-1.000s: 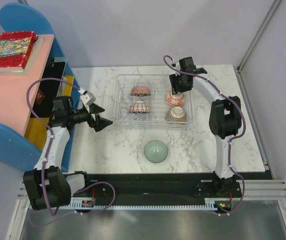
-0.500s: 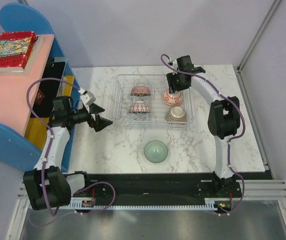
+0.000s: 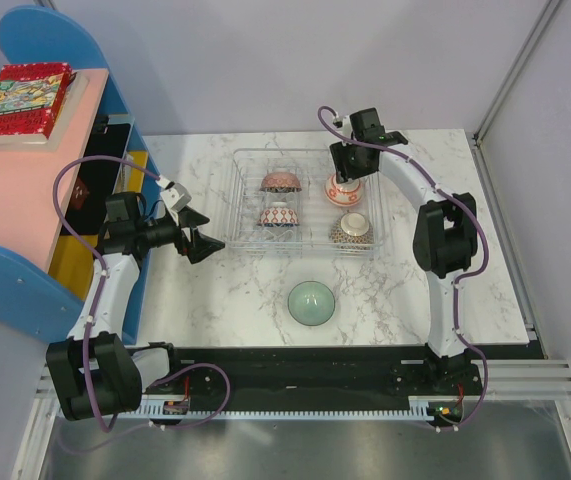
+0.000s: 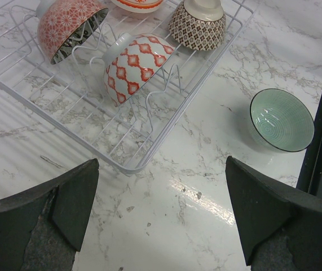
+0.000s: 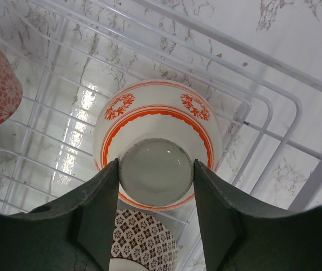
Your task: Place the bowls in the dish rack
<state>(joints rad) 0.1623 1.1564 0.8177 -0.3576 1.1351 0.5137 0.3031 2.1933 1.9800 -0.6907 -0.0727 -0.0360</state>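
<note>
Bowls sit four in the dish rack [image 3: 250, 235] and one outside it in the top view. The rack stands in the upper middle of the frame on the marble table [image 3: 215, 300]. Its left half holds the red floral bowl [image 3: 280, 182] and, below that, the red lattice bowl [image 3: 278, 216]. Its right half holds the white-and-orange bowl [image 3: 346, 190] and, below that, the brown lattice bowl [image 3: 352, 230]. The right gripper [image 3: 348, 172] hangs directly over the white-and-orange bowl at the rack's upper right. The mint-green bowl [image 3: 313, 302] rests on the table below the rack, apart from both arms. The left gripper [image 3: 208, 244] points at the rack's left wall from the left of the frame, holding nothing.

In the left wrist view, the dark fingers [image 4: 42, 214] fill the two lower corners, spread wide with bare marble between them. The rack runs across the upper left, with the red lattice bowl tipped on its side against the dividers. The mint-green bowl stands mouth-up at the right edge, outside the rack.

In the right wrist view, the white-and-orange bowl is upside down at the centre of the frame, over the rack's wires. The two fingers [image 5: 93, 220] press on either side of its foot ring, clamped on it. The brown lattice bowl shows at the bottom edge between them.
</note>
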